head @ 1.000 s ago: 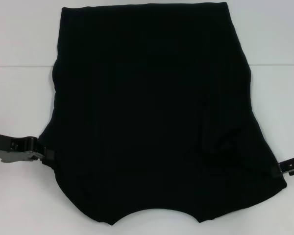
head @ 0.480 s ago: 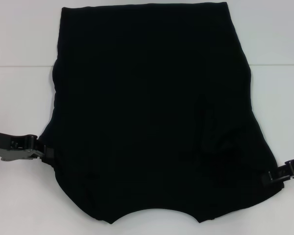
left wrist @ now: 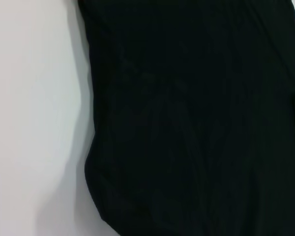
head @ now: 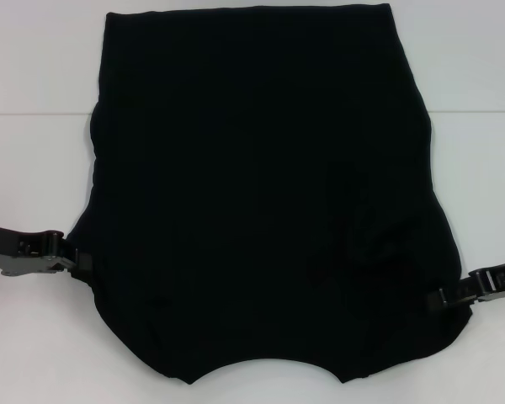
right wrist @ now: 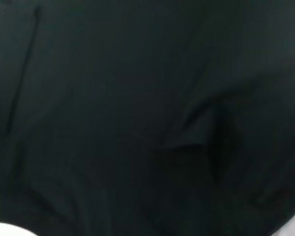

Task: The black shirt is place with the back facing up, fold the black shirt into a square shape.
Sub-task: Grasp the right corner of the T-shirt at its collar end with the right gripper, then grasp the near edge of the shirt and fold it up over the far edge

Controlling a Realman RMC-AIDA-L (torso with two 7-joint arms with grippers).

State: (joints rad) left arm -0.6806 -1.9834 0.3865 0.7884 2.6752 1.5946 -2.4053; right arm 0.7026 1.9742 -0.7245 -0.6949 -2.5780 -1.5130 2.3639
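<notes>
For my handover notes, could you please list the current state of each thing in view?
black shirt: spread flat on the table, plain side up, curved neckline nearest the robot, not yet square.
left gripper: at the shirt's left edge, low on the table.
right gripper: at the shirt's right edge, over the fabric.
table: white, carrying the shirt.

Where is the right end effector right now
In the head view, the right end effector is low on the right, reaching in over the near right edge of the black shirt on the white table.
</notes>
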